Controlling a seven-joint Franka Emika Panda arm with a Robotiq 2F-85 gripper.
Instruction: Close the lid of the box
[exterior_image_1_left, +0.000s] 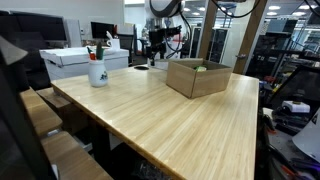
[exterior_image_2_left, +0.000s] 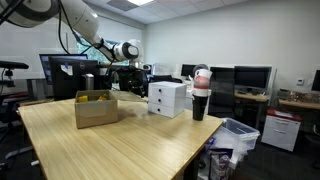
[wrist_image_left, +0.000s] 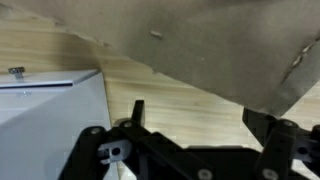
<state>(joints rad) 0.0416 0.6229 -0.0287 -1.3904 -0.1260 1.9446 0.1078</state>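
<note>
The brown cardboard box (exterior_image_1_left: 197, 78) stands on the wooden table and also shows in an exterior view (exterior_image_2_left: 95, 110). Its top is open, and something yellow-green shows inside. I cannot make out the lid flaps in either exterior view. In the wrist view a tan cardboard surface (wrist_image_left: 220, 50) fills the upper right; I cannot tell whether it is a flap or a side. My gripper (exterior_image_1_left: 151, 55) (exterior_image_2_left: 134, 78) hangs past the box near the table's far end, right at the box. Its fingers (wrist_image_left: 200, 118) are open with only bare table between them.
A white box (exterior_image_1_left: 85, 60) and a white mug with plants (exterior_image_1_left: 97, 71) stand at the table's far left. In an exterior view the white boxes (exterior_image_2_left: 167, 98) and a dark cup (exterior_image_2_left: 200, 96) stand right of the brown box. A white box (wrist_image_left: 50, 115) lies left of my fingers.
</note>
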